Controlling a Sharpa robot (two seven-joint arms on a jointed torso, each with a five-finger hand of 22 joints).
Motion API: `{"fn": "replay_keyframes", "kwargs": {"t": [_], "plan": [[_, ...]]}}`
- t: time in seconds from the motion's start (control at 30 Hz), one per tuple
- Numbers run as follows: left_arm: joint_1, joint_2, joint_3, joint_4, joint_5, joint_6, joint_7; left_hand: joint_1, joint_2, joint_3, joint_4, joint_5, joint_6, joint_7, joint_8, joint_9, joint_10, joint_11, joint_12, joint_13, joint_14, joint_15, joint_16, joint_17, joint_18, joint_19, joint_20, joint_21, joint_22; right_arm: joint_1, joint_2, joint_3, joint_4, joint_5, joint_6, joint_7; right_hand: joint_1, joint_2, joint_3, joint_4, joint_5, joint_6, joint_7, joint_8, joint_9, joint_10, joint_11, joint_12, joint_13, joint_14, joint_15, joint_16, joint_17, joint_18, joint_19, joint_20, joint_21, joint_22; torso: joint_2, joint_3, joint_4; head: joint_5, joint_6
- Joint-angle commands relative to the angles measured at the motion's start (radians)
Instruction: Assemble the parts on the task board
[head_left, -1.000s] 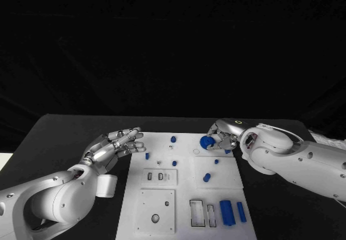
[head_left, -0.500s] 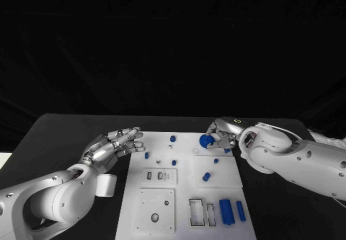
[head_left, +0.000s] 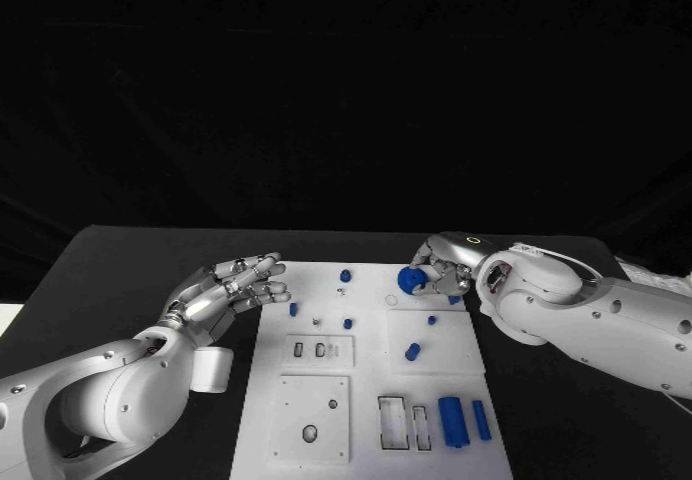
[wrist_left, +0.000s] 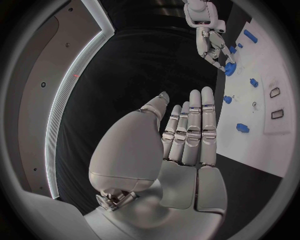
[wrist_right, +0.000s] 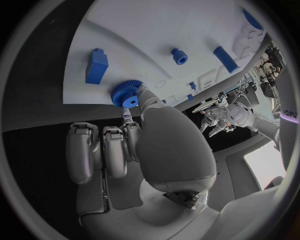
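Right hand (head_left: 437, 268) pinches a blue gear (wrist_right: 127, 93) at the far right corner of the task board (head_left: 325, 420) | left hand (head_left: 231, 290) hovers by the board's left edge, fingers straight and together, holding nothing | other blue parts (head_left: 463, 422) lie on the board

We cannot see the far side of the toothed blue plastic gear (head_left: 411, 281); the silver right hand (head_left: 441, 268) covers it.
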Motion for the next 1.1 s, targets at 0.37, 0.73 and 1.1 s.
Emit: {"fn": "replay_keyframes", "kwargs": {"t": [0.37,0.73,1.1], "plan": [[0.001,0.003,0.001,0.002,0.001,0.023,-0.003,0.0,0.0,0.001,-0.009,-0.005,-0.006,0.004,-0.004,-0.001,-0.005,0.003,-0.006,-0.001,-0.008,-0.002,-0.009,0.002,0.008,-0.01,-0.001,-0.002,-0.001,-0.004,0.0,-0.003,0.0,-0.002,0.065,0.003,0.007,0.048,0.072,-0.026,0.018,0.083,-0.036,0.013,0.015,0.013,-0.013,0.004,0.114,0.096,-0.012,0.006,0.217,-0.017,0.01,-0.012,0.007,0.008,0.0,0.0004,0.0004,-0.001,-0.001],[0.001,0.003,0.001,0.002,0.001,0.023,-0.004,0.002,0.0,0.004,-0.012,-0.005,-0.008,0.004,-0.004,-0.002,-0.007,0.004,-0.006,-0.001,-0.008,-0.001,-0.01,0.004,0.008,-0.011,-0.001,-0.002,0.0,-0.003,-0.002,-0.003,0.0,0.004,0.066,0.004,-0.001,0.057,0.102,-0.044,0.023,0.102,-0.045,0.018,0.02,0.015,-0.02,0.002,0.116,0.096,-0.017,0.007,0.22,-0.018,0.012,-0.016,0.01,0.013,0.0,0.0004,0.0003,-0.002,-0.002],[0.001,0.003,0.001,0.003,0.001,0.021,-0.007,0.006,0.001,0.008,-0.018,-0.005,-0.01,0.005,-0.004,-0.001,-0.01,0.004,-0.006,-0.001,-0.008,-0.001,-0.013,0.006,0.008,-0.012,-0.001,0.0,0.001,0.0,-0.009,-0.002,0.007,0.017,0.069,0.004,-0.01,0.06,0.112,-0.048,0.03,0.107,-0.047,0.02,0.022,0.017,-0.022,0.003,0.118,0.097,-0.019,0.008,0.221,-0.019,0.013,-0.018,0.012,0.017,0.0,0.0001,0.0005,-0.002,-0.001]]}}
